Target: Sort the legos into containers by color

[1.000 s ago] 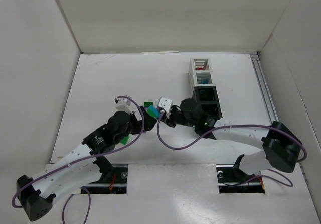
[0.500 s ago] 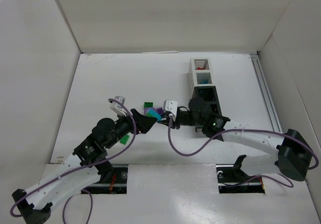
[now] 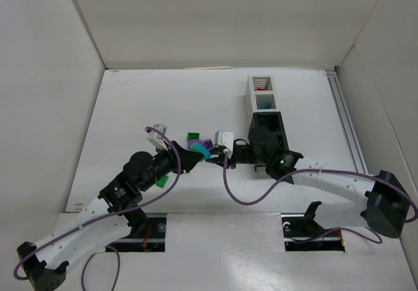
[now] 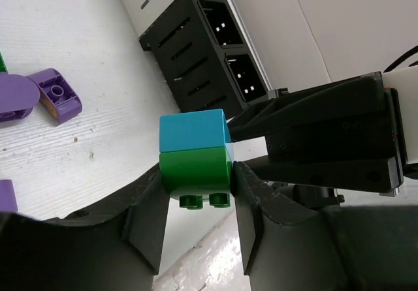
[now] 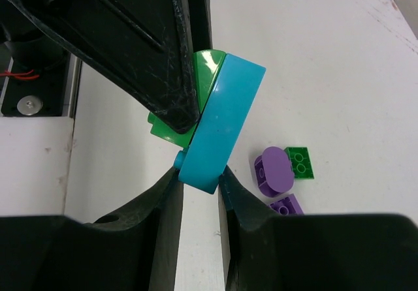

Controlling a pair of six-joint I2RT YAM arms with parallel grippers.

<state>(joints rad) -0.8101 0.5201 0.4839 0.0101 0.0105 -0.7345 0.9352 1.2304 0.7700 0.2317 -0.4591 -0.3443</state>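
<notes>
- Where the two arms leave their bases at the near edge of the worktop (image 3: 144, 108), both stretch inward and meet near its middle, with purple cables (image 3: 241, 196) looping along them.
- Close beside the left forearm, a small green piece (image 3: 161, 181) lies on the worktop, partly tucked under the arm.
- At the meeting point, the left hand (image 3: 198, 155) is clamped on a green brick (image 4: 196, 170). Its two fingers (image 4: 147, 219) press the brick's opposite sides, and the studs point back toward the wrist camera.
- A cyan brick (image 4: 192, 131) sits flush against the far face of the green brick, so the two are joined as one block.
- From the opposite side, the right hand (image 3: 212, 154) is closed on that cyan brick. In the right wrist view a fingertip (image 5: 163, 219) pinches each edge, and the green brick shows behind it against a left finger.
- The joined pair is therefore held between both hands, each gripping one colour.
- Just beyond the hands, loose legos lie on the worktop. A rounded purple piece (image 5: 274, 170) is just beside a loose green square (image 5: 298, 162), and another purple brick (image 5: 286, 205) is near them.
- Farther off to the right, the containers (image 3: 251, 102) stand in a narrow row running away from the arms, with two black bins nearer and two white ones beyond.
- The right arm's wrist crosses in front of the nearest black bin.
- What lies inside the bins is too small to tell.
</notes>
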